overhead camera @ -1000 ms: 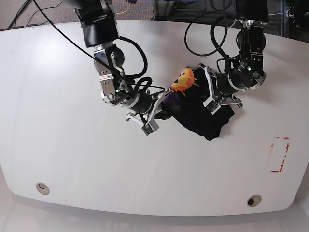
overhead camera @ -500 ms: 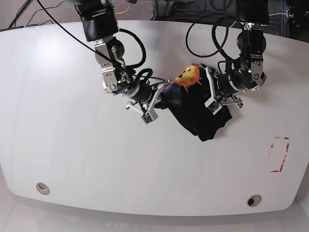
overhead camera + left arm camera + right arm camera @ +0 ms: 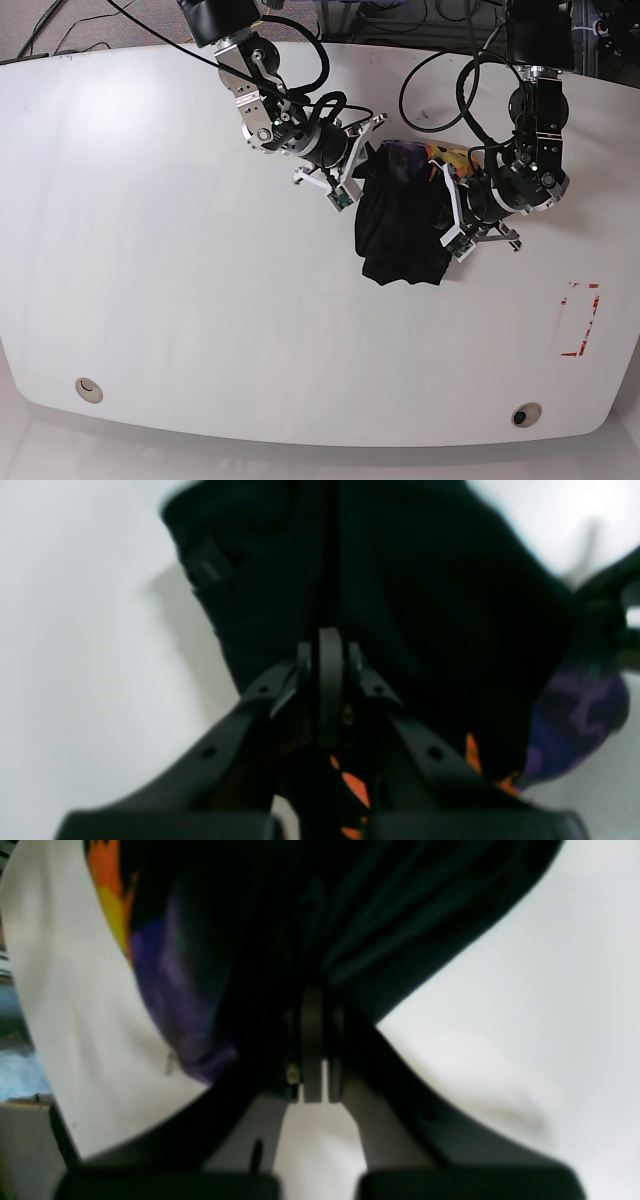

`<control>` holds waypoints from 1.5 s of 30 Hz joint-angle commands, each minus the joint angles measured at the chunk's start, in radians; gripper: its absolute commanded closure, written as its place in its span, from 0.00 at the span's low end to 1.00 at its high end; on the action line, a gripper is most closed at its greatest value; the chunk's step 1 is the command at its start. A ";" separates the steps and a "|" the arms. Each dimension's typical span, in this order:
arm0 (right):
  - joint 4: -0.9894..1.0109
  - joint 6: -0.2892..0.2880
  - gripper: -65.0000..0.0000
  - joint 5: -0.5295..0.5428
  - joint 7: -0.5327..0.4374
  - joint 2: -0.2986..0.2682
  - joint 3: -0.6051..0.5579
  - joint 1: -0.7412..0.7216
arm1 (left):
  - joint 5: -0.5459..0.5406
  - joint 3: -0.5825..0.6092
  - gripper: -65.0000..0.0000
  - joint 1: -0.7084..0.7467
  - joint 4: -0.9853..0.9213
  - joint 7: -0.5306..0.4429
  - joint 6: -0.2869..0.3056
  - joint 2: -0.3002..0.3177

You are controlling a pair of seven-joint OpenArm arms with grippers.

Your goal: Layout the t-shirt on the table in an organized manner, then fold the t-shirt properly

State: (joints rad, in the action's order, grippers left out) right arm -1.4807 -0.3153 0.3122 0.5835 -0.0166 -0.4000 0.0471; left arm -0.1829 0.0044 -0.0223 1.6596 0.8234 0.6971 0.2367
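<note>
Now both tools clamp t-shirt (image 3: 400,232) (bunched, hanging) above table (image 3: 180,300).

The black t-shirt (image 3: 400,225), bunched with orange-purple print showing, hangs crumpled onto the white table (image 3: 180,300).

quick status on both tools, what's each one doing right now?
Left tool: shut on the t-shirt.
Right tool: shut on the t-shirt, at the opposite side of the cloth.
</note>
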 commanded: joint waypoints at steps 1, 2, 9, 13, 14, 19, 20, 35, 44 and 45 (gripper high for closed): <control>-0.025 -0.003 0.99 0.012 -0.018 0.008 -0.007 -0.014 | -0.010 -0.005 1.00 -0.020 0.035 -0.009 0.001 0.010; -0.025 -0.003 0.99 0.012 -0.018 0.008 -0.007 -0.014 | -0.010 -0.005 1.00 -0.020 0.041 -0.009 0.001 0.010; -0.070 0.002 0.99 0.005 -0.012 -0.010 0.031 -0.025 | -0.010 -0.005 1.00 -0.009 0.133 -0.005 0.001 0.010; -0.134 0.002 0.99 0.014 0.039 -0.053 0.059 -0.025 | -0.010 -0.005 1.00 -0.005 0.182 0.009 0.001 0.003; -0.150 0.002 0.99 0.014 0.053 -0.059 0.063 -0.025 | -0.010 -0.005 1.00 -0.005 0.190 0.009 0.001 -0.003; -0.274 -0.003 0.99 0.014 0.120 -0.099 0.132 -0.019 | 0.004 -0.005 1.00 -0.008 0.192 0.004 0.001 -0.069; -0.295 -0.003 0.99 0.014 0.131 -0.107 0.146 -0.016 | 0.012 -0.005 1.00 -0.009 0.190 0.003 0.001 -0.078; -0.513 -0.006 0.99 0.084 0.146 -0.214 0.427 0.096 | 0.194 0.001 1.00 0.009 0.023 -0.319 0.001 -0.198; -0.513 -0.072 0.99 0.170 0.122 -0.266 0.626 0.118 | 0.204 -0.002 1.00 0.009 -0.101 -0.454 -0.095 -0.198; -0.512 -0.086 0.99 0.163 0.111 -0.268 0.640 0.118 | 0.204 -0.002 1.00 0.009 -0.117 -0.474 -0.101 -0.198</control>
State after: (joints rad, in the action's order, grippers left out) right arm -1.9728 -0.3786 0.4679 0.7391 -0.2775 0.2241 0.1730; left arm 0.0315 0.0025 0.0013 1.5536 0.3962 0.6006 0.0391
